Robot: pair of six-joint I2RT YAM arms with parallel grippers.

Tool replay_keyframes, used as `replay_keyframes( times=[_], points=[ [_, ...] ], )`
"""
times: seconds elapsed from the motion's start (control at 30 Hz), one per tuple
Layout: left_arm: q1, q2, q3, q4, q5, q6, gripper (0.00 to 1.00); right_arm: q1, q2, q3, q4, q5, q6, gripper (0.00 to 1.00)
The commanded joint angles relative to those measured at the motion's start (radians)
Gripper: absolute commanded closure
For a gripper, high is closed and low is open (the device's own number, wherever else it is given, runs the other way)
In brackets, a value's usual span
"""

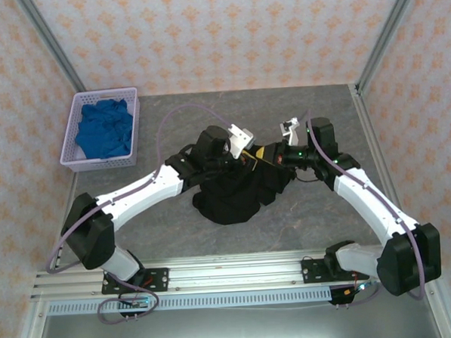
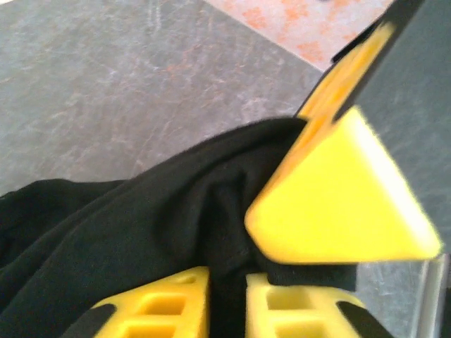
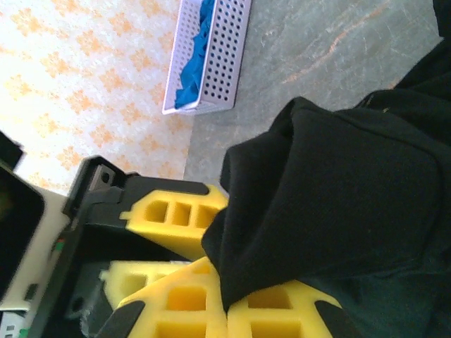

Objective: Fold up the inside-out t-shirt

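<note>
pinching the bunched black t-shirt [image 1: 231, 195] mid-table, left gripper [image 2: 227, 285] and right gripper [image 3: 225, 301] both clamp its fabric, close together.

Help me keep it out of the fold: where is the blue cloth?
In the top view, the blue cloth lies inside the lavender basket at the table's far-left corner, well left of the black t-shirt near the centre.

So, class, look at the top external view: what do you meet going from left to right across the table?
First the lavender basket holding the blue cloth → black t-shirt → right arm's dark elbow.
</note>
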Motion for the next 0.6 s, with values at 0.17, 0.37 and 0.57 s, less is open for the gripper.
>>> replay_keyframes(
  times=[0.17, 0.37, 0.57],
  points=[
    [0.037, -0.081, -0.008, 0.069, 0.240, -0.095, 1.00, -0.009, -0.019, 0.087, -0.134, 0.193, -0.122, 0.97],
    [0.033, -0.131, 0.016, 0.003, 0.034, -0.455, 1.00, 0.040, -0.143, 0.021, -0.098, 0.436, -0.142, 0.69],
    [-0.045, -0.083, 0.113, -0.090, -0.034, -0.623, 1.00, 0.225, -0.288, -0.214, 0.208, 0.563, -0.140, 0.49]
  ],
)
